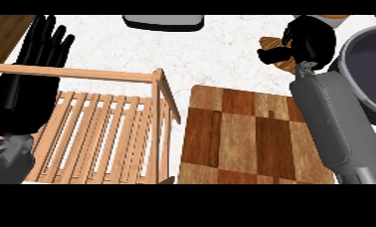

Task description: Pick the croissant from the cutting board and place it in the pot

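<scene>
The right hand [308, 39] is up near the far right of the white speckled table [228, 56], at the end of its grey forearm [330, 116], which runs in from the lower right and crosses the right edge of the cutting board [246, 136]. Its fingers [272, 54] are curled round the croissant [283, 54]; only a golden-brown sliver of the pastry shows under and just left of the black hand, so most of it is hidden. The croissant is off the cutting board, held beyond the board's far right corner and just left of the pot [360, 66]. The pot is a dark grey round vessel cut off by the view's right edge, its rim curving close beside the hand and the forearm; the croissant is not inside it.

The cutting board is a patchwork of dark and light wood blocks lying flat on the table, with nothing on it but the forearm passing above.

The left hand [40, 56] shows at the left edge, fingers straight and slightly spread, pointing up, holding nothing. It reaches under the far rail of a slatted wooden rack [110, 131], which sits just left of the cutting board.

At the table's far edge lies a shallow grey tray-like object [163, 21], only partly in view
</scene>
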